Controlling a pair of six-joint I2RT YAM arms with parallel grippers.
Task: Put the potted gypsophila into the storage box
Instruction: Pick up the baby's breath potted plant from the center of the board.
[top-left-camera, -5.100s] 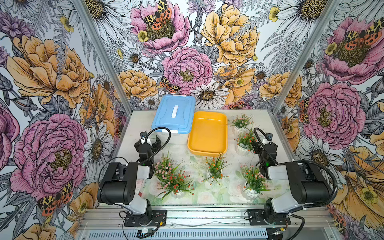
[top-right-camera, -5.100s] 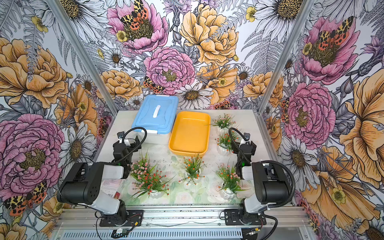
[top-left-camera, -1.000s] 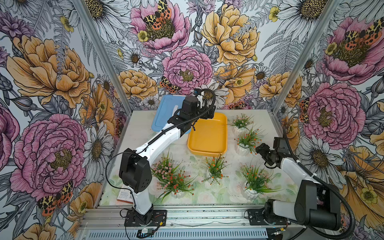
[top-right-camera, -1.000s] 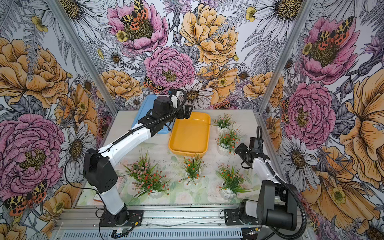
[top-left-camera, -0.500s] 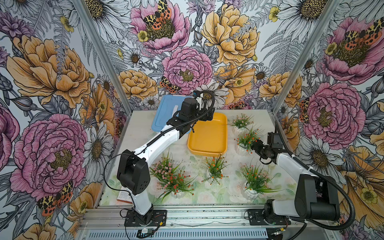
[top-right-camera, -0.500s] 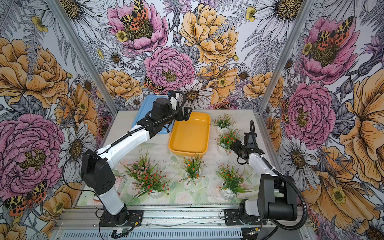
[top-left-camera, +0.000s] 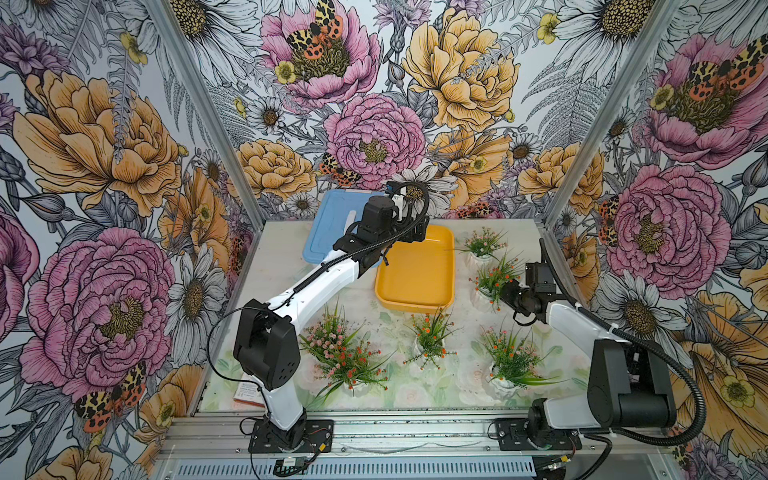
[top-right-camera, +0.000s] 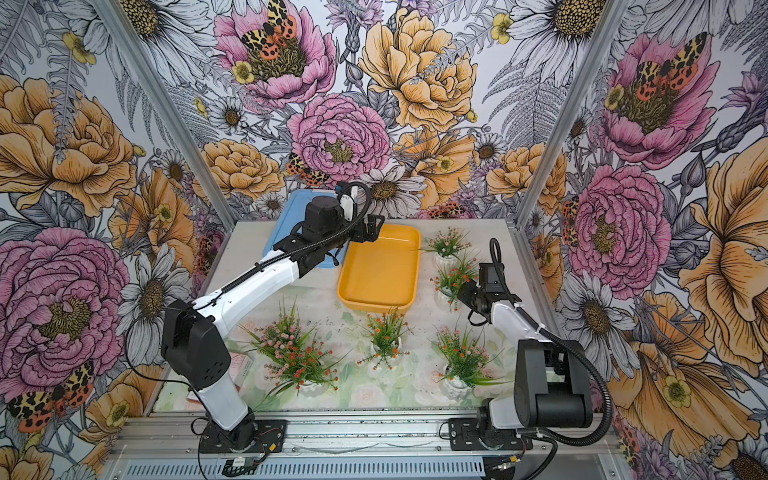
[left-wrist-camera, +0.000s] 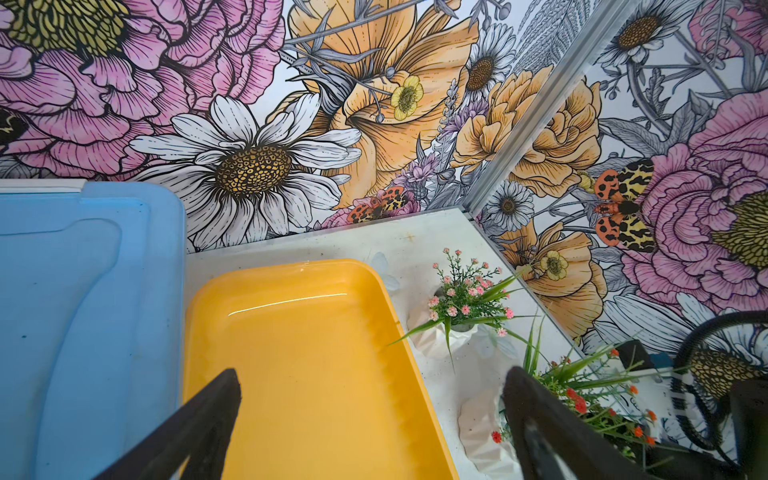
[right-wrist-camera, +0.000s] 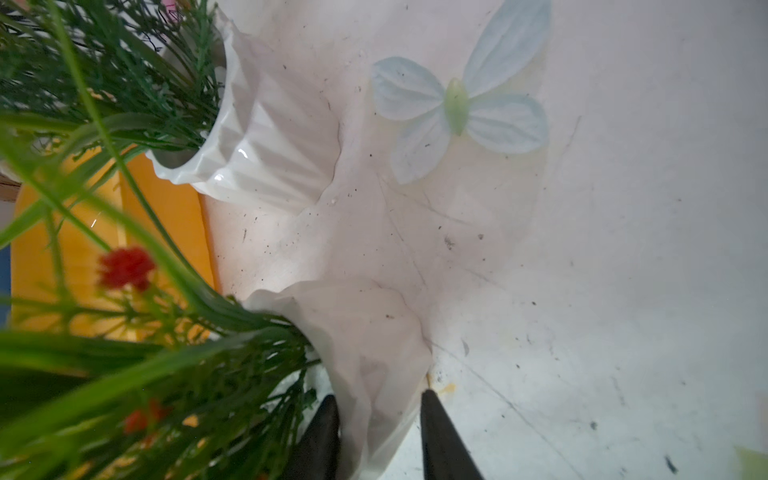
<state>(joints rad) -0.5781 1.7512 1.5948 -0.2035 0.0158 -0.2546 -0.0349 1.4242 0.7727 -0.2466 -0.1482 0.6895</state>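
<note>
The storage box (top-left-camera: 415, 278) (top-right-camera: 378, 270) is a shallow yellow-orange tray at the back middle of the table, with nothing in it. My left gripper (top-left-camera: 419, 233) (left-wrist-camera: 372, 374) hangs open over its far left corner, holding nothing. The potted gypsophila (top-left-camera: 492, 282) (top-right-camera: 451, 280) has orange-red flowers in a white ribbed pot (right-wrist-camera: 374, 349) and stands just right of the tray. My right gripper (top-left-camera: 505, 297) (right-wrist-camera: 378, 397) is closing on the pot's wall, one finger inside among the stems, the other outside. The pot stands on the table.
A second pot with pink flowers (top-left-camera: 482, 245) stands behind the orange-flowered one. Four more potted plants (top-left-camera: 340, 357) (top-left-camera: 430, 338) (top-left-camera: 511, 361) line the front. A box with a light-blue lid (top-left-camera: 332, 224) sits left of the tray. Walls enclose the table.
My right gripper has moved in toward the orange-flowered pot and its jaws are closing from wide apart onto the pot's wall. The left arm has risen and moved out over the tray.
</note>
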